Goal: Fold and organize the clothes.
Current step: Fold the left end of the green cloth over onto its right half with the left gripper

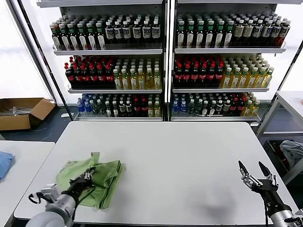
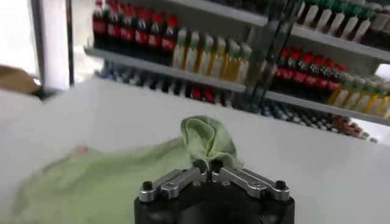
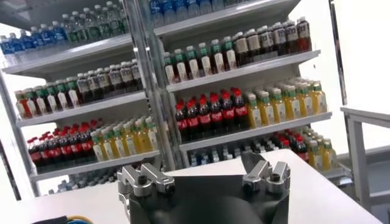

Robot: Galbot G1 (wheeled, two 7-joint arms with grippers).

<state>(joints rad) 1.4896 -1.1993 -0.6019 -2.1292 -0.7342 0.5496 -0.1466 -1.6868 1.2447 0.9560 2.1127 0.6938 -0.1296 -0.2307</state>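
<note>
A light green shirt [image 1: 106, 176] lies crumpled on the near left part of the white table [image 1: 189, 151], plain side showing. My left gripper [image 1: 88, 177] is low over the shirt's middle and shut on a raised fold of it. In the left wrist view the fingertips meet around a bunched peak of green cloth [image 2: 210, 139] held at the gripper [image 2: 208, 165], while the remainder of the shirt [image 2: 97, 182] spreads flat on the table. My right gripper [image 1: 254, 169] stands open near the table's front right corner, holding nothing, and its spread gripper [image 3: 204, 167] shows only bare table.
Tall shelves of bottles [image 1: 165, 71] stand behind the table. A cardboard box [image 1: 21, 112] sits on the floor at the left. A blue cloth [image 1: 4, 163] lies on the left side table. A grey-blue bundle [image 1: 293, 152] sits low at the right beside another table [image 1: 291, 100].
</note>
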